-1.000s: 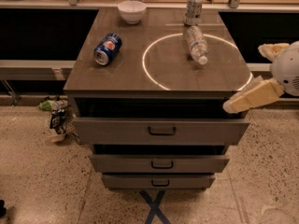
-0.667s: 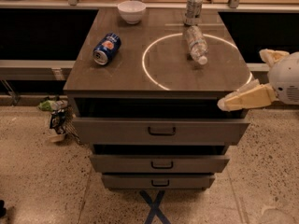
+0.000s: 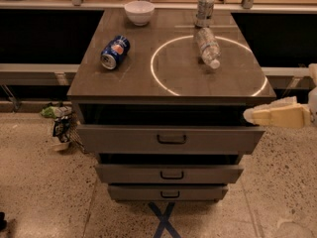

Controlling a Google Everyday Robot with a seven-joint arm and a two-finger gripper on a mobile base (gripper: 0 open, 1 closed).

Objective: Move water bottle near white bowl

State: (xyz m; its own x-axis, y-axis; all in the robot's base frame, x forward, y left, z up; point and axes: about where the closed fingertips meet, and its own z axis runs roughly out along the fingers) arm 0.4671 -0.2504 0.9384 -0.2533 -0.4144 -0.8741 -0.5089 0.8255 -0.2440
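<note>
The water bottle [image 3: 207, 47] is clear and ribbed and lies on its side on the right part of the brown cabinet top [image 3: 133, 78], its white cap toward me, inside a white ring of light. The white bowl [image 3: 139, 12] stands upright at the far left-centre edge of the top. My gripper [image 3: 253, 116] comes in from the right edge of the view, beside the cabinet's front right corner, above the top's level and well apart from the bottle. It holds nothing.
A blue soda can [image 3: 115, 52] lies on its side on the left of the top. A silver can [image 3: 204, 9] stands upright just behind the bottle. Three drawers [image 3: 171, 139] stand slightly pulled out below. Litter [image 3: 60, 125] lies on the floor at left.
My gripper has moved a little to the right. The bottle, bowl and cans have not moved.
</note>
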